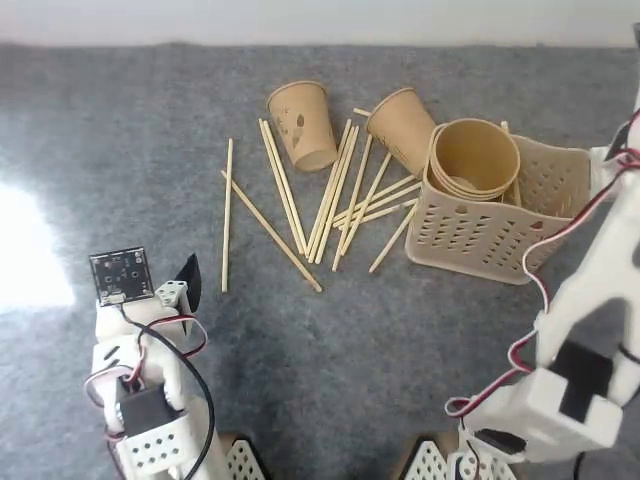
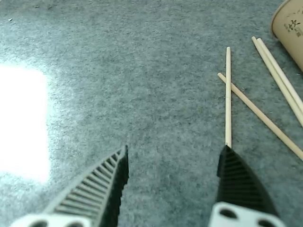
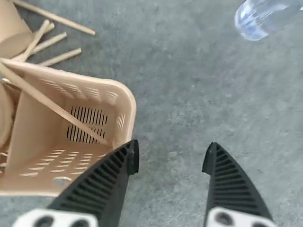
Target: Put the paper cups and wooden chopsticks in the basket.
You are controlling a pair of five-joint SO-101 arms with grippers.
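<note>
The left hand (image 2: 174,158) is low over the grey worktop (image 1: 350,390), its two fingers wide apart with nothing between them. The nearest chopstick (image 2: 228,94) lies in front of it. Its near end is just beside one fingertip, and its long axis runs straight away from the hand, almost in line with the reach. I think the hand must shift a little sideways to bring the stick between the fingers. A second chopstick (image 2: 260,116) crosses the first near its far end. Both are thin, pale, plain wood.

The right hand (image 3: 173,150), also wide and empty, is just beside the basket (image 1: 480,240), well apart from the loose sticks, so the left arm is nearer. One paper cup (image 1: 303,125) and another cup (image 1: 403,128) lie on their sides beyond the sticks. A stack of cups (image 1: 475,158) is already in the basket.
</note>
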